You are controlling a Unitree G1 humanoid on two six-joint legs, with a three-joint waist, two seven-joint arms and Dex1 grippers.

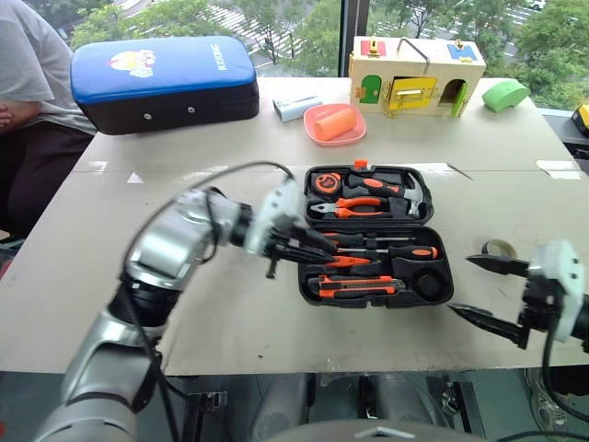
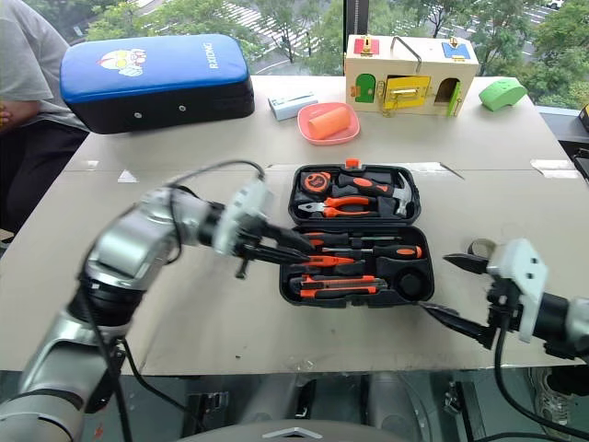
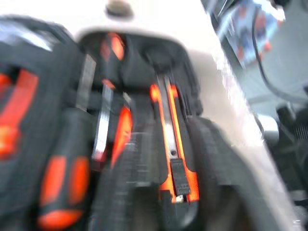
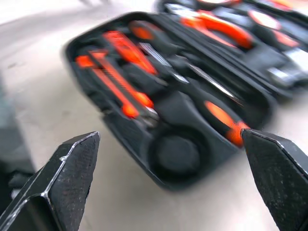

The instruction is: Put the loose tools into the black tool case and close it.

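Note:
The black tool case (image 1: 447, 267) lies open in the middle of the table. Its near half holds the orange-and-black utility knife (image 1: 357, 287), two screwdrivers (image 1: 405, 251) and a slim orange tester (image 1: 350, 263), beside a round recess with nothing in it. The far half carries a hammer, pliers and a tape measure. A small tape roll (image 1: 500, 248) lies on the table right of the case. My left gripper (image 1: 320, 250) hovers over the case's left edge, open and holding nothing. My right gripper (image 1: 462, 285) stands wide open right of the case, near the roll.
A blue-topped padded case (image 1: 164, 78) sits at the far left with a person (image 1: 28, 83) seated beside it. Along the far edge are a small box (image 1: 296, 107), a pink dish with an orange cylinder (image 1: 334, 122), a wooden latch box (image 1: 416, 74) and a green object (image 1: 504, 94).

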